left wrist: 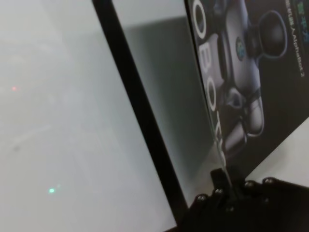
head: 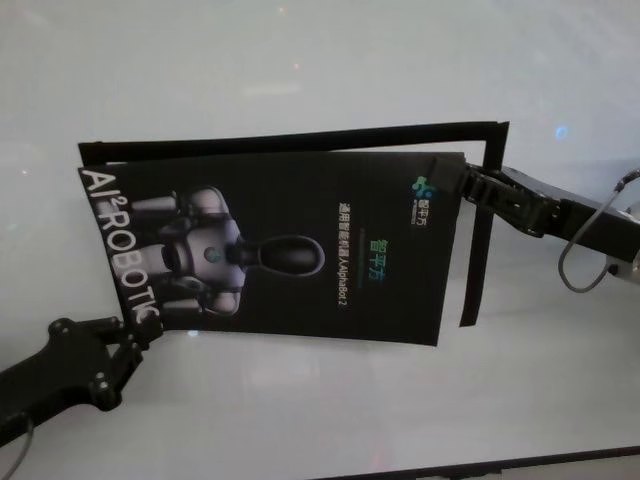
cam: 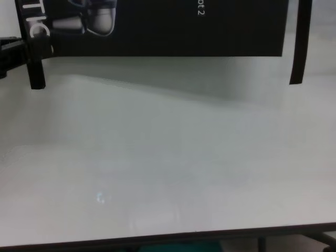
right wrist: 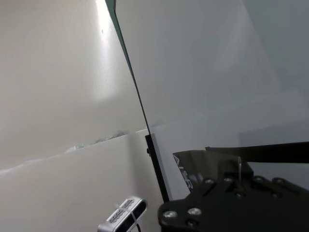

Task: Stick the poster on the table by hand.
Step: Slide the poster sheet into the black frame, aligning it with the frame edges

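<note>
Poster point(head: 290, 250) is held over the table point(head: 330, 410), roughly centre of the head view, stretched between both grippers. It's black and glossy with a grey-white robot picture at its 9 o'clock half, white "ROBOTIC" lettering along that edge and small text near the middle.

Left gripper point(head: 135, 325) comes in from 8 o'clock, pinched on the poster's near-left corner by the "TIC" letters. In the left wrist view the left gripper's point(left wrist: 227, 181) fingers are clamped narrow on the sheet edge, and the poster point(left wrist: 251, 72) slopes up away from the table point(left wrist: 58, 121). Chest view shows the same corner grip point(cam: 34, 50) at 10 o'clock, with the poster's point(cam: 157, 26) lower edge lifted and throwing a shadow on the table point(cam: 168, 157).

Right gripper point(head: 452, 182) reaches in from 3 o'clock, closed on the poster's far-right corner next to the small logo. In the right wrist view the gripper point(right wrist: 239, 169) is nipped on the thin sheet edge.

Narrow black strips point(head: 300, 135) run on the table along the poster's 12 o'clock side and down the 3 o'clock side, forming an L. One strip point(left wrist: 140, 116) also shows in the left wrist view, and another point(cam: 299, 42) in the chest view at 2 o'clock.
</note>
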